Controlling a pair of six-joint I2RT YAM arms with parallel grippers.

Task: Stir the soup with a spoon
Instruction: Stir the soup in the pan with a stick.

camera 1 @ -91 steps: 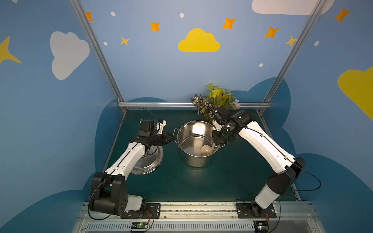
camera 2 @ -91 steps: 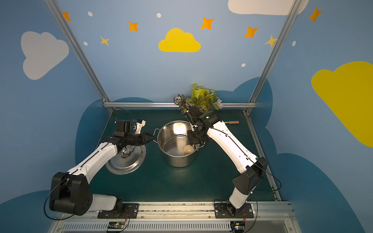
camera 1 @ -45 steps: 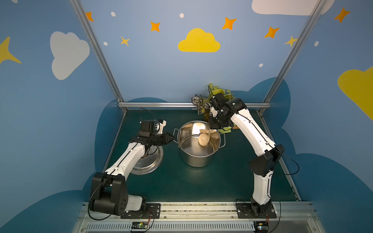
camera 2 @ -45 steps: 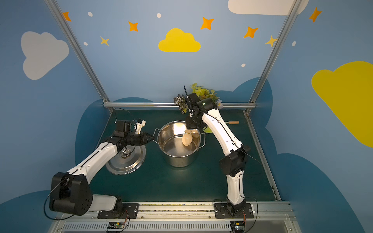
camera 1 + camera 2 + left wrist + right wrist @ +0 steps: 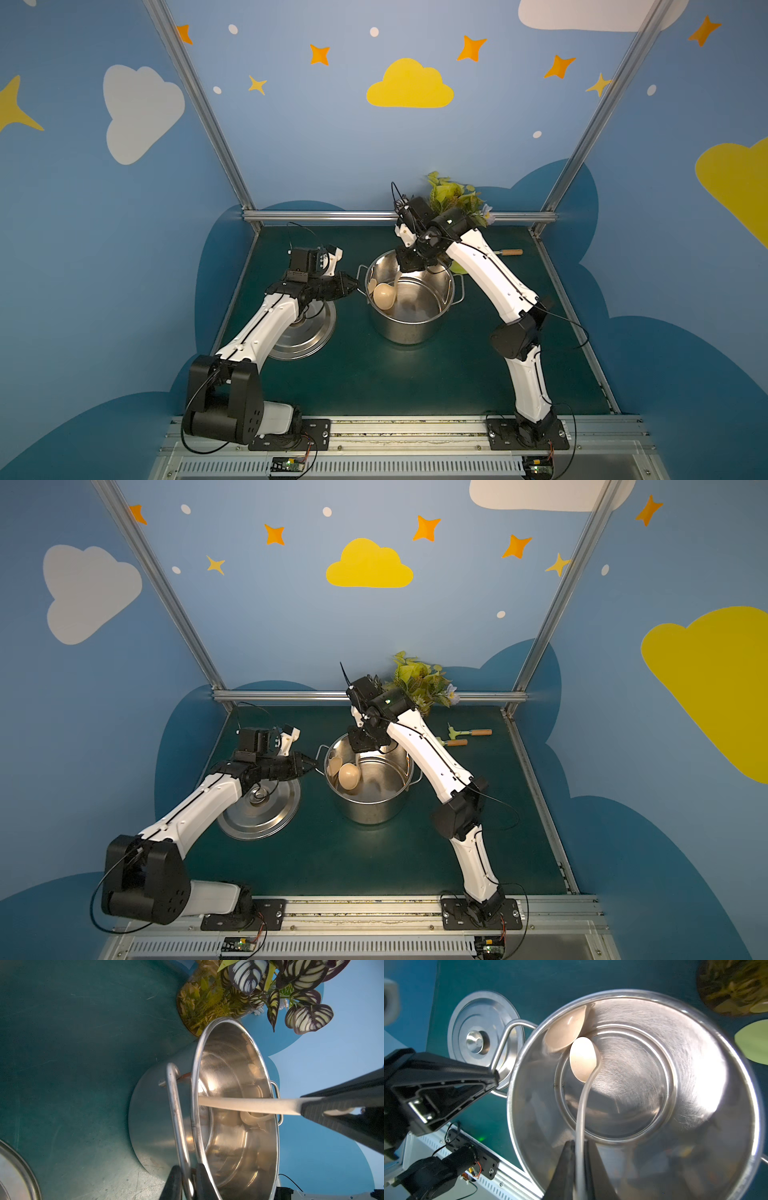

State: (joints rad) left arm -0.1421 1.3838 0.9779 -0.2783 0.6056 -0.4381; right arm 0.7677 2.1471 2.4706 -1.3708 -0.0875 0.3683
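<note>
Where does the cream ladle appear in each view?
Top view: ladle bowl inside the pot, by the wall on the lid's side.
Top view: ladle, same place.
Left wrist: only its handle, crossing the pot mouth.
Right wrist: bowl mid-picture, inside the pot.
Shared landmark: the pot's loop handle.

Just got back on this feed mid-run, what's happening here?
The right arm's jaws grip the ladle by its handle, bowl down inside the steel pot near its wall. The left arm's jaws pinch the pot's side handle. The lid lies on the table beside the pot. No soup is clearly visible.
</note>
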